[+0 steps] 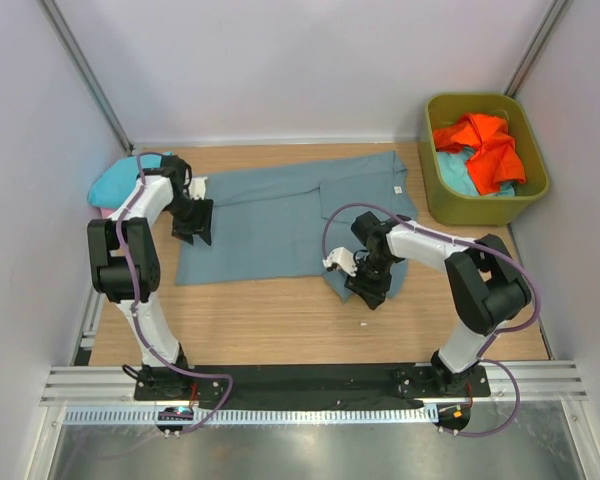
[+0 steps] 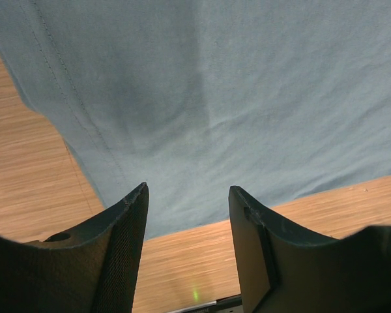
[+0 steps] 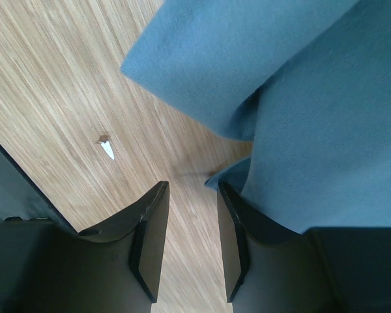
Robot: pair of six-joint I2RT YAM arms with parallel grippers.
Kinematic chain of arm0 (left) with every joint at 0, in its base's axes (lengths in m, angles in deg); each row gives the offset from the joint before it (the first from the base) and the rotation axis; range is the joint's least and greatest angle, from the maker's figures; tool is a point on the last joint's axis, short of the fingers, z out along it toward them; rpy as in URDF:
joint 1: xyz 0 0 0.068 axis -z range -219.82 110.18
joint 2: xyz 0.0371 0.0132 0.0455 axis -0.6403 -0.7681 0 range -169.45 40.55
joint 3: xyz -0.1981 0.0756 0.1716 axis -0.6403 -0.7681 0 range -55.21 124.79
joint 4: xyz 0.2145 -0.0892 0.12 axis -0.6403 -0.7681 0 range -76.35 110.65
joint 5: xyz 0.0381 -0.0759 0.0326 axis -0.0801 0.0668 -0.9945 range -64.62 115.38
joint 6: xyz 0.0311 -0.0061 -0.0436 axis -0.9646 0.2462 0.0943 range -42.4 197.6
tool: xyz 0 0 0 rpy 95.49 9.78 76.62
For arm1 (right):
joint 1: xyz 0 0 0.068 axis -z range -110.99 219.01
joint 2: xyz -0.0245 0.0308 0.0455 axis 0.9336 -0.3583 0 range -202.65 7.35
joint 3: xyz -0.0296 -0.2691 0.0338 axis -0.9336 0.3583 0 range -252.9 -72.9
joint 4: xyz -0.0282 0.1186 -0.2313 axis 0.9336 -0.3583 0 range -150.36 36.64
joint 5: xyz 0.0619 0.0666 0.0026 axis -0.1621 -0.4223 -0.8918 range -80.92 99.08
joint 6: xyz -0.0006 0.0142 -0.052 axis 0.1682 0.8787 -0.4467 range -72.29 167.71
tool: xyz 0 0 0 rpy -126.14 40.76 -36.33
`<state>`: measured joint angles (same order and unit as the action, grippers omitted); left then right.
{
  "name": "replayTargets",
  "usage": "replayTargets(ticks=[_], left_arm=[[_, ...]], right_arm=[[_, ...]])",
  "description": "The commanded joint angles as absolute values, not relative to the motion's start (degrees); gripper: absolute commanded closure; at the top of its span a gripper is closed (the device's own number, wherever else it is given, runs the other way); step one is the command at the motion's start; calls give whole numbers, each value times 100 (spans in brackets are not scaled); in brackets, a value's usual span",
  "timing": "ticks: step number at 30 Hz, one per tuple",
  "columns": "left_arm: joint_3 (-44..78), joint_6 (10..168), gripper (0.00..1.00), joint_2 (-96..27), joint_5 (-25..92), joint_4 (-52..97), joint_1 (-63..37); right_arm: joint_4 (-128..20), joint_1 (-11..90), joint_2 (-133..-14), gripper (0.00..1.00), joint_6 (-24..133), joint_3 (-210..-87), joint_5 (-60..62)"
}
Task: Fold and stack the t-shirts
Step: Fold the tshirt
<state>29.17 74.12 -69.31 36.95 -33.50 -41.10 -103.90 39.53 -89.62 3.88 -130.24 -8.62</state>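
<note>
The shirt (image 1: 280,215) lies spread on the table (image 1: 260,320). The left gripper (image 1: 193,228) hovers at its left edge, jaws apart and empty. The right gripper (image 1: 370,288) is at the near right sleeve, jaws apart over bare wood, with cloth only against one finger's outer side. Recommended: slide one finger under each edge, close on the cloth, then lift both sides together to keep the fold straight.

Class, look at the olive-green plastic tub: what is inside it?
A crumpled orange cloth t-shirt lies on a light blue cloth garment. The floor of the tub and anything beneath them is covered.
</note>
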Motion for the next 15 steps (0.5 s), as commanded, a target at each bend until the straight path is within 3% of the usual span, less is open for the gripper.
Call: replayTargets(ticks=[1, 10, 15], left_arm=[[3189, 7417, 46, -6931, 3671, -3429, -4114], [3093, 7426, 46, -6914, 3663, -3385, -4122], [3092, 7426, 46, -6922, 3654, -3385, -4114]], right_arm=[[-10266, 3921, -9179, 58, 262, -13143, -604], [-9994, 3816, -9258, 60, 394, -13135, -350], [-9704, 3570, -9249, 67, 403, -12933, -24]])
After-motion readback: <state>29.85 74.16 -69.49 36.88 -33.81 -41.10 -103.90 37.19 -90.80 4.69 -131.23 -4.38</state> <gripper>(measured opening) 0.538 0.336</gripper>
